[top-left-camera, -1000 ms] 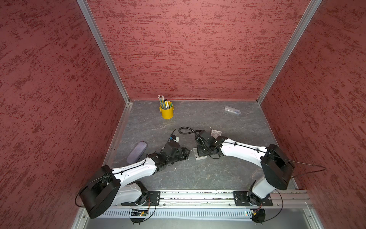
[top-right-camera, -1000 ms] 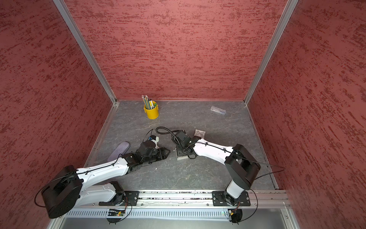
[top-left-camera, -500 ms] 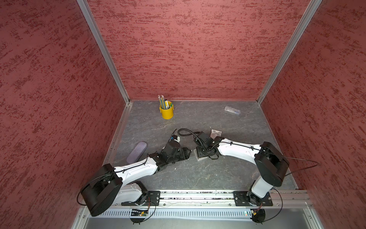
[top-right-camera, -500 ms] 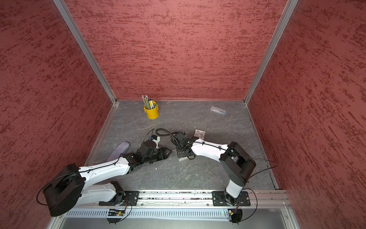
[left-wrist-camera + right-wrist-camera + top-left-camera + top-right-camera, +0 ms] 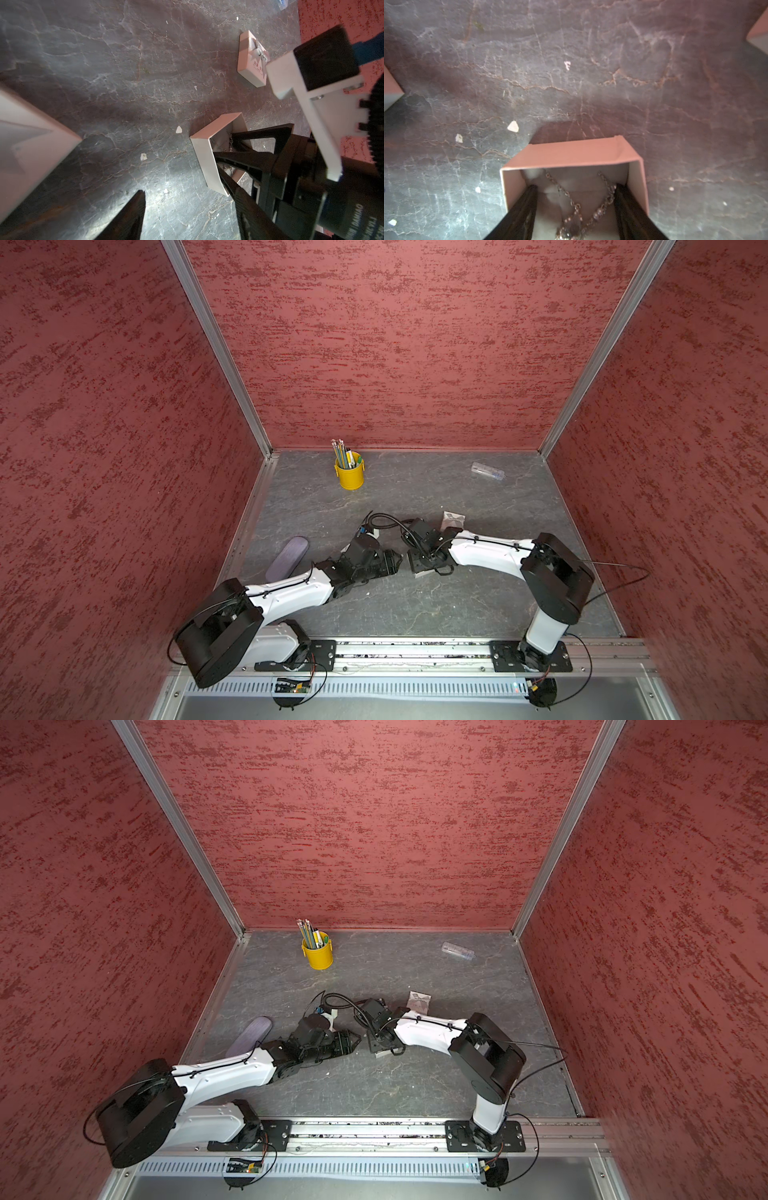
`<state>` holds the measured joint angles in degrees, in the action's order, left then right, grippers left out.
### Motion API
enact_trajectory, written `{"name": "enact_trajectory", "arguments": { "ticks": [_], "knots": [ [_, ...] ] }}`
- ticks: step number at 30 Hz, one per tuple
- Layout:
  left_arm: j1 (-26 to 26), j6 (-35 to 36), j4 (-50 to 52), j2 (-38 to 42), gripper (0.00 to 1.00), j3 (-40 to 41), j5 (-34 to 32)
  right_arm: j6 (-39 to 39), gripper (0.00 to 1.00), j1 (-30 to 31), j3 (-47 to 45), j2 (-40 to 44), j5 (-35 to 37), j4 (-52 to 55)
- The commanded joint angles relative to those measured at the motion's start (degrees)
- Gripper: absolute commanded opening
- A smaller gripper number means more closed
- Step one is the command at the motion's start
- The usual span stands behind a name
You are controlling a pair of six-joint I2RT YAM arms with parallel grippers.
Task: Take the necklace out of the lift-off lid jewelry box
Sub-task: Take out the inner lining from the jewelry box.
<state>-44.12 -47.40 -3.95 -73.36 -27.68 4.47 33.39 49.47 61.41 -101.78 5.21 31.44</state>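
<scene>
Right gripper: jaws spread inside jewelry box, flanking necklace.
Left gripper: jaws spread, holding nothing, above table.

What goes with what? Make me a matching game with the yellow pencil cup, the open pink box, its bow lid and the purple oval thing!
Things:
1. yellow metal cup of pencils
2. open pink cardboard jewelry box
3. pink lid with a grey ribbon bow
4. flat purple oval pad

Places or states:
A. lies near the table's left edge
B. holds the thin chain necklace
C. stands upright at the far end
D. rests bow-up, apart from its box

Pairs: 1-C, 2-B, 3-D, 4-A.
</scene>
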Motion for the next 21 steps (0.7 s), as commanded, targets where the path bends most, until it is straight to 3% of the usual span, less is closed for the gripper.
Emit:
{"name": "enact_trajectory", "arguments": {
  "ticks": [1,4,10,18,21],
  "knots": [
    [-0.27,-0.2,-1.15,-0.84,0.69,0.04,0.64,-0.27,0.63,0.55,-0.57,-3.95,1.72,1.51],
    [-0.26,-0.15,-1.34,-1.38,0.69,-0.09,0.74,-0.52,0.61,0.64,-0.67,-4.65,1.89,1.5],
    [-0.27,-0.33,-1.85,-2.63,0.69,-0.44,1.04,-0.95,0.45,0.75,-1.28,-3.45,0.73,-0.16],
    [-0.29,-0.67,-3.32,-4.77,0.69,-1.11,2.35,-1.58,0.35,0.73,-1.73,-1.52,-0.78,-1.13],
    [-0.27,-1.13,-4.96,-5.27,0.61,-1.41,3.47,-1.7,0.32,0.8,-1.4,0.05,-0.34,-0.86]
  ]
}}
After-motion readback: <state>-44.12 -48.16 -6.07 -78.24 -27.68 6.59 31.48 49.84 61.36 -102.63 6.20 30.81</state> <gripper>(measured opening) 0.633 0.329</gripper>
